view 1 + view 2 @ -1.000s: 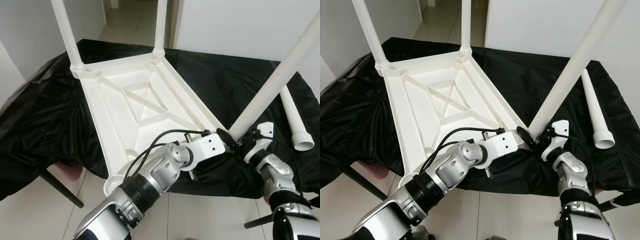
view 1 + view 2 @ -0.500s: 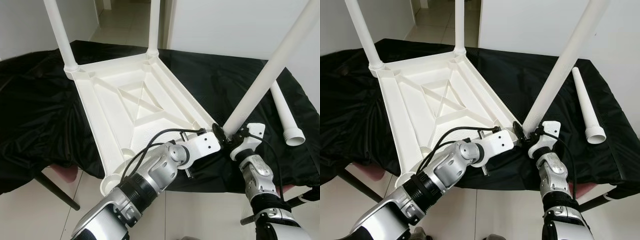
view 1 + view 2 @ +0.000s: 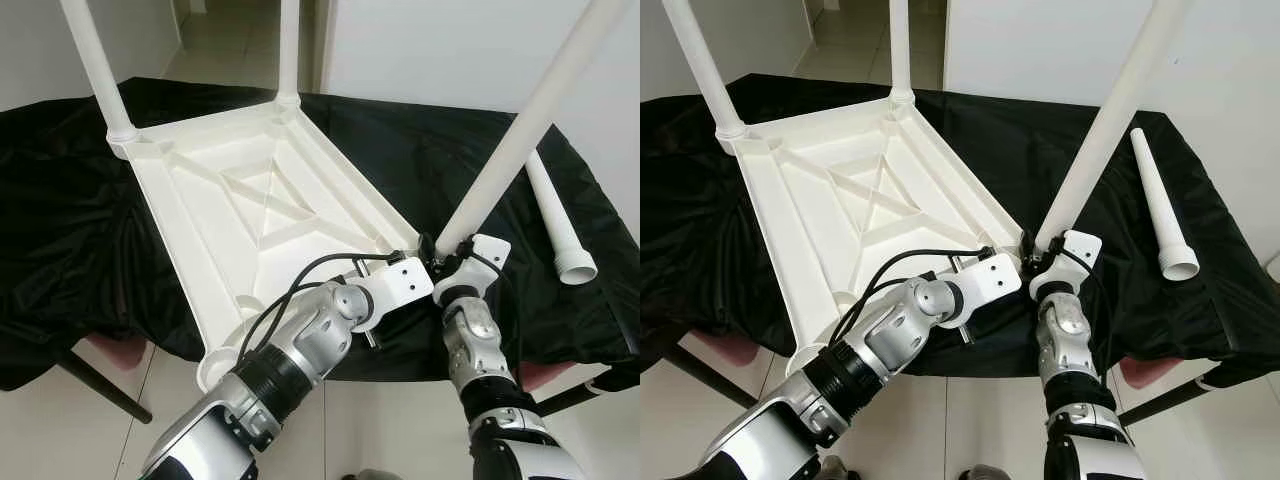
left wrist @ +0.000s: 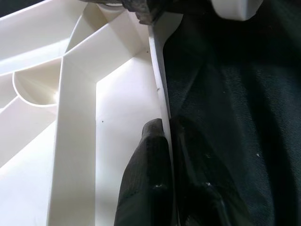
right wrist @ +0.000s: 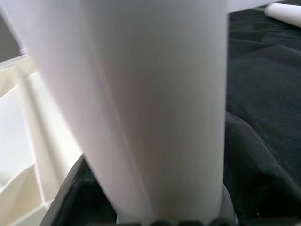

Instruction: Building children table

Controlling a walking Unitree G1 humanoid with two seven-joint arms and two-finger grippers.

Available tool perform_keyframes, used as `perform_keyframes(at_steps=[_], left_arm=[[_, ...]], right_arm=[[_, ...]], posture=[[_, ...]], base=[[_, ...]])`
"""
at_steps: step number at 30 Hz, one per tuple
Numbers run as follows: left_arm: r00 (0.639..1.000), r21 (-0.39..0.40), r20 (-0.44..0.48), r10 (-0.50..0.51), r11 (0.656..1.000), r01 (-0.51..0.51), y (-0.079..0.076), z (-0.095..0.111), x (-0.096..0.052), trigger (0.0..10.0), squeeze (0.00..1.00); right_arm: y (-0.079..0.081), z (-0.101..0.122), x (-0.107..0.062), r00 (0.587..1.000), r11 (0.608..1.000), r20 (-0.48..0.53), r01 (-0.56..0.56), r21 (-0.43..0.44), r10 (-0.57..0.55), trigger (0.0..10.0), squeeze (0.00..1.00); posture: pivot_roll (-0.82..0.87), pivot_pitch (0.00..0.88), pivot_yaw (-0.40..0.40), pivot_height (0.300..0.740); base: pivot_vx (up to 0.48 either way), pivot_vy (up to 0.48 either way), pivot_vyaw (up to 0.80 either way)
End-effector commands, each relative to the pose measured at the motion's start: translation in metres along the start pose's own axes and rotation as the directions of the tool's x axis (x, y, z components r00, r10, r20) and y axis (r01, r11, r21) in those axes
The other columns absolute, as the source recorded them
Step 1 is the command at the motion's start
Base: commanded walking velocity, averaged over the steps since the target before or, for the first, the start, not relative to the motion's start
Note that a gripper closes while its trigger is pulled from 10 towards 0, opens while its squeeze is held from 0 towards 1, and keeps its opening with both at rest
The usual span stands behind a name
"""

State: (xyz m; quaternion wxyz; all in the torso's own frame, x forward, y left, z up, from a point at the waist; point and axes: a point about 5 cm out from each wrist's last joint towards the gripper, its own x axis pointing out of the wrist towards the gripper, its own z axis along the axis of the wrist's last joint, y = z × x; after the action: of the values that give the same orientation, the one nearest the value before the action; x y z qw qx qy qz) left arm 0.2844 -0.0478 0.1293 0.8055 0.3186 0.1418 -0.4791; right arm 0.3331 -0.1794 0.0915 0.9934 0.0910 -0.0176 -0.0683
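Nearest, the left tool (image 4: 164,183) is closed on the tabletop (image 3: 240,200), its two black fingers (image 4: 146,179) pinching the thin white rim at the near right corner, one inside the rim and one on the cloth side. Just beside it, the right tool (image 3: 445,262) grips the foot of a leg (image 3: 510,140); in the right wrist view the white tube sits between that tool's fingers. This leg is tilted, leaning up and to the right from the tabletop's near right corner.

The tabletop lies upside down on a table draped in a black cloth (image 3: 60,230), its ribbed underside facing up, the near end hanging past the cloth's edge. The near left corner socket (image 3: 215,368) has no leg in it.

Farther right, a loose leg (image 3: 555,215) lies flat on the cloth, well apart from the tabletop. At the far end, two legs stand upright in their corners, the left one (image 3: 95,70) and the right one (image 3: 288,50).
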Motion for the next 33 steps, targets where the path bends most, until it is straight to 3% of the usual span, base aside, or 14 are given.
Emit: perform_keyframes(at_steps=[1,6,7,8,12,13,20,27,28,29,32,33], left_arm=[[0.997,0.059,0.027,-0.076,0.996,0.074,-0.018,0.009,0.005,10.0,0.0],[0.997,0.059,0.032,-0.064,0.996,0.062,-0.017,0.009,0.005,10.0,0.0],[0.998,0.056,0.033,-0.053,0.997,0.051,-0.015,0.009,0.005,10.0,0.0],[0.999,0.055,0.032,-0.044,0.998,0.042,-0.013,0.008,0.005,10.0,0.0],[0.999,0.05,0.032,-0.034,0.998,0.032,-0.012,0.007,0.004,10.0,0.0],[0.999,0.046,0.032,-0.028,0.999,0.026,-0.01,0.006,0.004,10.0,1.0],[0.996,0.004,0.072,-0.05,0.999,0.05,-0.009,0.009,0.0,10.0,1.0],[0.997,0.046,0.064,-0.041,0.998,0.039,-0.005,0.01,-0.001,10.0,1.0],[0.997,0.06,0.063,-0.031,0.998,0.027,-0.001,0.01,-0.003,10.0,0.75],[0.996,0.058,0.087,-0.009,0.998,0.004,0.007,0.013,-0.008,10.0,0.0],[0.992,0.053,0.122,0.012,0.998,-0.019,0.015,0.019,-0.013,10.0,0.0],[0.984,0.038,0.173,0.029,0.999,-0.036,0.022,0.027,-0.021,10.0,0.0]], right_arm=[[0.004,-0.029,-0.006,0.98,0.995,-0.172,0.1,0.012,-0.096,0.0,0.0],[0.015,-0.026,-0.005,0.983,0.996,-0.159,0.091,0.003,-0.089,0.0,0.0],[0.018,-0.027,-0.006,0.985,0.998,-0.161,0.07,0.011,-0.067,4.5,0.0],[0.019,-0.027,-0.007,0.986,0.999,-0.156,0.052,-0.003,-0.052,10.0,0.0],[0.021,-0.027,-0.008,0.989,1.0,-0.146,0.023,-0.006,-0.023,10.0,0.0],[0.022,-0.026,-0.008,0.99,1.0,-0.14,0.008,-0.01,-0.009,10.0,0.0],[0.014,-0.017,-0.004,0.996,0.999,-0.086,0.022,-0.032,-0.024,10.0,0.0],[0.01,-0.015,-0.003,0.997,0.999,-0.075,0.033,-0.044,-0.036,10.0,0.0],[0.009,-0.014,-0.002,0.997,0.999,-0.072,0.029,-0.046,-0.032,10.0,0.0],[0.007,-0.012,0.0,0.997,0.999,-0.066,0.027,-0.048,-0.03,10.0,0.0],[0.004,-0.009,0.002,0.998,0.999,-0.06,0.031,-0.044,-0.034,10.0,0.0],[0.001,-0.005,0.005,0.998,0.999,-0.049,0.032,-0.043,-0.034,10.0,0.0]], posture=[[0.01,0.029,-0.002,0.74],[0.02,0.022,-0.005,0.74],[0.02,0.022,-0.005,0.74],[0.03,0.015,-0.009,0.74],[0.03,0.012,-0.01,0.74],[0.03,0.012,-0.01,0.74],[0.03,0.003,-0.009,0.74],[0.04,0.0,-0.014,0.74],[0.04,0.0,-0.014,0.74],[0.04,0.0,-0.014,0.74],[0.04,0.0,-0.014,0.74],[0.04,0.0,-0.016,0.74]], base=[[0.0,0.0,0.0],[0.0,0.0,0.0],[0.0,0.0,0.0],[0.0,0.0,0.0],[0.0,0.0,0.0],[0.0,0.0,0.0],[0.0,0.0,0.0],[0.0,0.0,0.0],[0.0,0.0,0.0],[0.0,0.0,0.0],[0.0,0.0,0.0],[0.0,0.0,0.0]])
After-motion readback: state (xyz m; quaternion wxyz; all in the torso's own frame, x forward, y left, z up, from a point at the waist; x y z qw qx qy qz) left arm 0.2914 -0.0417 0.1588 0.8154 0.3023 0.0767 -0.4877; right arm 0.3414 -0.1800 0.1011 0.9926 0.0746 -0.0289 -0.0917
